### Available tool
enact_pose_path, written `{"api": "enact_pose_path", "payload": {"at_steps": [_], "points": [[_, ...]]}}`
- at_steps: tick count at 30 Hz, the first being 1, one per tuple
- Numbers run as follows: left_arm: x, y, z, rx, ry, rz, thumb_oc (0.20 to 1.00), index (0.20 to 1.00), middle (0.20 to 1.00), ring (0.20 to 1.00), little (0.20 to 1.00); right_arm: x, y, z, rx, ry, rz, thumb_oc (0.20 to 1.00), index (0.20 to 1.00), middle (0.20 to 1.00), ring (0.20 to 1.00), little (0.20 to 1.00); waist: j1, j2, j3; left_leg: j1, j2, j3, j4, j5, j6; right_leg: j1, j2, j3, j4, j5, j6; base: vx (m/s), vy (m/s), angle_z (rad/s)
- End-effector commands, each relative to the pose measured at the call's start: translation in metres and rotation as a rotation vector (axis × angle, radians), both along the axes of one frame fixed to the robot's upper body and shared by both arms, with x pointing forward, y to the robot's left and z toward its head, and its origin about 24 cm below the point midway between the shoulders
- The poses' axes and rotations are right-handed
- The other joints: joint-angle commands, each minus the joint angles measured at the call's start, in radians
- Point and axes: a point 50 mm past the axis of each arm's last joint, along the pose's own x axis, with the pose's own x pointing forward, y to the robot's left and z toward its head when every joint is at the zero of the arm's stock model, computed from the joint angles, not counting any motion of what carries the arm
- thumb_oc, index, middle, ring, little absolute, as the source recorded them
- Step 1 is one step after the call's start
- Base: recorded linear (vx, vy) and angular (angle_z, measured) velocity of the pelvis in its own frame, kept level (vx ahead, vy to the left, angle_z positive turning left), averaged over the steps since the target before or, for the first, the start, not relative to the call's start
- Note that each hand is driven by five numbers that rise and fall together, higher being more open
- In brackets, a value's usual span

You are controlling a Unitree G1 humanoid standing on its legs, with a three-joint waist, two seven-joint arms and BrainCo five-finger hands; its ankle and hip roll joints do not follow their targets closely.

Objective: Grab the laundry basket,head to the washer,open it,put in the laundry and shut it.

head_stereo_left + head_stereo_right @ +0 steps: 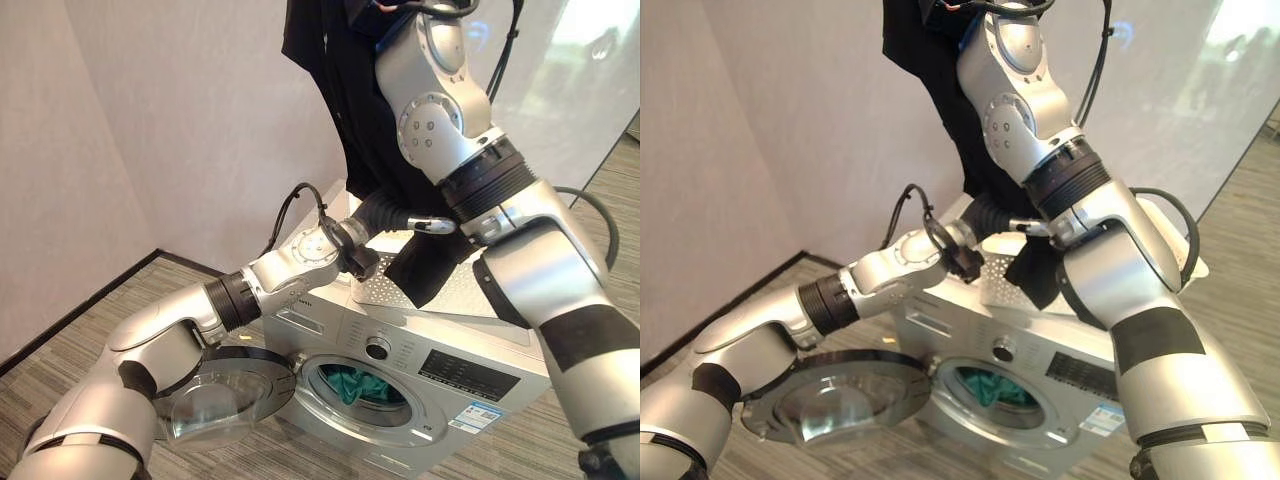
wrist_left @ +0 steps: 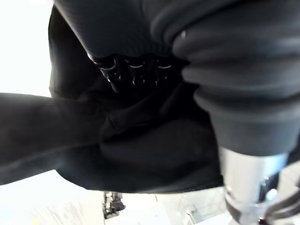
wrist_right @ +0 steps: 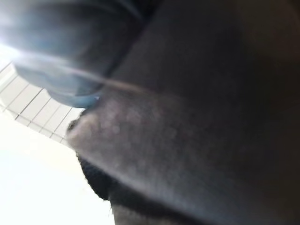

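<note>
A black garment (image 1: 340,100) hangs high above the silver washer (image 1: 400,345). My right hand (image 1: 958,8) holds its upper end at the views' top edge, and dark cloth lies right against the hand in the right wrist view. My left hand (image 1: 385,213) has its fingers (image 2: 133,70) spread open at the garment's lower folds, just above the white perforated laundry basket (image 1: 385,285) that stands on top of the washer. The washer's round door (image 1: 225,385) is swung open to the left. A teal garment (image 1: 350,385) lies inside the drum.
Pale walls (image 1: 180,120) meet in a corner behind the washer, with a dark baseboard (image 1: 90,300) along the left wall. Grey striped carpet (image 1: 60,370) covers the floor. A glass partition (image 1: 590,70) stands at the right.
</note>
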Motion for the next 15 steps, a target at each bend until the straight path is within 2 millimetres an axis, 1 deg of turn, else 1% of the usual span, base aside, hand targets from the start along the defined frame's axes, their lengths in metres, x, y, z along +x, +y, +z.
{"api": "enact_pose_path", "payload": {"at_steps": [1, 2, 5, 6, 9, 11, 13, 14, 15], "points": [[0.008, -0.005, 0.072, -0.231, -0.122, 0.037, 1.000, 1.000, 1.000, 1.000, 1.000, -0.014, -0.009, 0.029, 0.099, -0.098, -0.002, 0.200, 0.200, 0.200, 0.200, 0.200, -0.004, 0.008, -0.022, 0.077, 0.007, 0.053, -0.009, -0.088, 0.008, 0.014, -0.012, 0.037, 0.005, 0.012, 0.029, 0.00, -0.002, -0.03], [0.008, -0.005, 0.072, -0.232, -0.122, 0.037, 1.000, 1.000, 1.000, 1.000, 1.000, -0.014, -0.009, 0.028, 0.099, -0.098, -0.002, 0.200, 0.200, 0.200, 0.200, 0.200, -0.003, 0.009, -0.022, 0.077, 0.007, 0.053, -0.009, -0.088, 0.008, 0.014, -0.012, 0.037, 0.005, 0.012, 0.029, 0.01, -0.006, -0.06], [0.005, -0.009, 0.080, -0.287, -0.112, 0.025, 1.000, 1.000, 1.000, 1.000, 1.000, -0.015, -0.009, 0.025, 0.129, -0.092, 0.016, 0.200, 0.200, 0.200, 0.200, 0.200, -0.010, 0.009, -0.021, 0.084, 0.009, 0.059, -0.009, -0.092, 0.009, 0.017, -0.011, 0.042, 0.006, 0.010, 0.027, -0.01, 0.002, -0.04], [0.006, -0.009, 0.082, -0.318, -0.092, 0.034, 1.000, 1.000, 1.000, 1.000, 1.000, -0.016, -0.009, 0.023, 0.149, -0.088, 0.033, 0.200, 0.200, 0.200, 0.200, 0.200, -0.014, 0.011, -0.019, 0.082, 0.007, 0.061, -0.009, -0.083, 0.011, 0.013, -0.013, 0.043, 0.009, 0.017, 0.027, -0.04, 0.014, -0.03], [0.005, -0.009, 0.084, -0.376, -0.059, 0.034, 1.000, 1.000, 1.000, 1.000, 1.000, -0.019, -0.007, 0.019, 0.167, -0.089, 0.068, 0.200, 0.200, 0.200, 0.200, 0.200, -0.021, 0.013, -0.019, 0.092, 0.011, 0.067, -0.009, -0.096, 0.011, 0.019, -0.011, 0.048, 0.011, 0.004, 0.025, 0.02, 0.000, -0.05], [0.004, -0.011, 0.084, -0.450, -0.007, 0.035, 1.000, 1.000, 1.000, 1.000, 1.000, -0.014, -0.014, 0.014, 0.220, -0.052, 0.064, 0.200, 0.200, 0.200, 0.200, 0.200, -0.024, 0.013, -0.016, 0.090, 0.010, 0.071, -0.009, -0.089, 0.013, 0.013, -0.012, 0.049, 0.017, 0.009, 0.024, -0.03, 0.019, -0.13], [0.002, -0.014, 0.083, -0.511, 0.036, 0.024, 1.000, 1.000, 1.000, 1.000, 1.000, -0.010, -0.020, 0.013, 0.279, -0.030, 0.063, 0.200, 0.200, 0.200, 0.200, 0.200, -0.029, 0.012, -0.016, 0.099, 0.013, 0.077, -0.009, -0.102, 0.015, 0.019, -0.010, 0.054, 0.020, -0.002, 0.023, -0.01, 0.010, -0.11], [0.000, -0.018, 0.080, -0.595, 0.106, 0.010, 1.000, 1.000, 1.000, 1.000, 1.000, -0.008, -0.029, 0.012, 0.361, -0.008, 0.056, 0.200, 0.200, 0.200, 0.200, 0.200, -0.038, 0.013, -0.014, 0.099, 0.012, 0.081, -0.009, -0.096, 0.018, 0.012, -0.011, 0.057, 0.026, 0.002, 0.023, -0.01, 0.009, -0.08], [0.000, -0.018, 0.080, -0.595, 0.107, 0.011, 1.000, 1.000, 1.000, 1.000, 1.000, -0.008, -0.029, 0.012, 0.361, -0.007, 0.055, 0.200, 0.200, 0.200, 0.200, 0.200, -0.036, 0.013, -0.014, 0.101, 0.013, 0.082, -0.009, -0.097, 0.018, 0.014, -0.010, 0.058, 0.027, 0.001, 0.022, 0.00, 0.013, -0.07]]}}
